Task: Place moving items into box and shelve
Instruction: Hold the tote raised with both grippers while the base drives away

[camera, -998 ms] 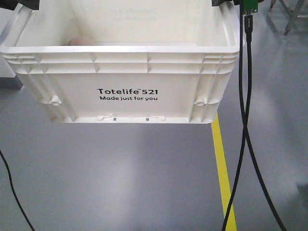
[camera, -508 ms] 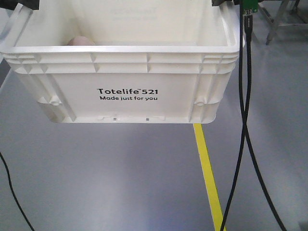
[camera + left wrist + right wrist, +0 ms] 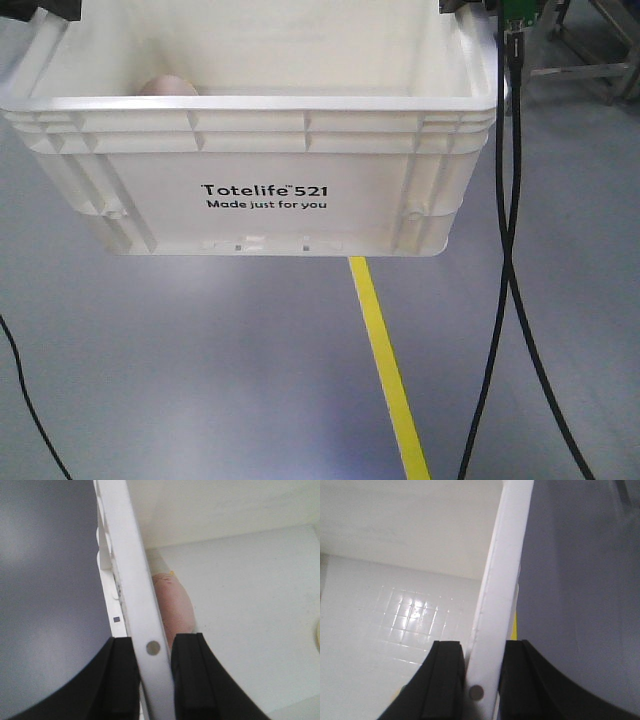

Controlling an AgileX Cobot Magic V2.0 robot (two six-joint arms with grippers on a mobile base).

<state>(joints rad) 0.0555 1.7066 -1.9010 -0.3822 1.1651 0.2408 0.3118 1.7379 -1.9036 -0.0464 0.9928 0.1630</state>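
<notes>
Pale pink soft toy [image 3: 172,605] inside white box [image 3: 260,170], on bottom, pressed against left wall just beside claw grip; only top visible over near rim in front view. Box lifted clear of grey floor [image 3: 200,380], level, "Totelife 521" print facing camera. Left claw [image 3: 150,647] clamped on left wall rim, one finger each side. Right claw [image 3: 482,650] likewise clamped on right wall rim. Below: yellow line [image 3: 385,370] on floor. Right of box: black cables [image 3: 510,250] hanging.
</notes>
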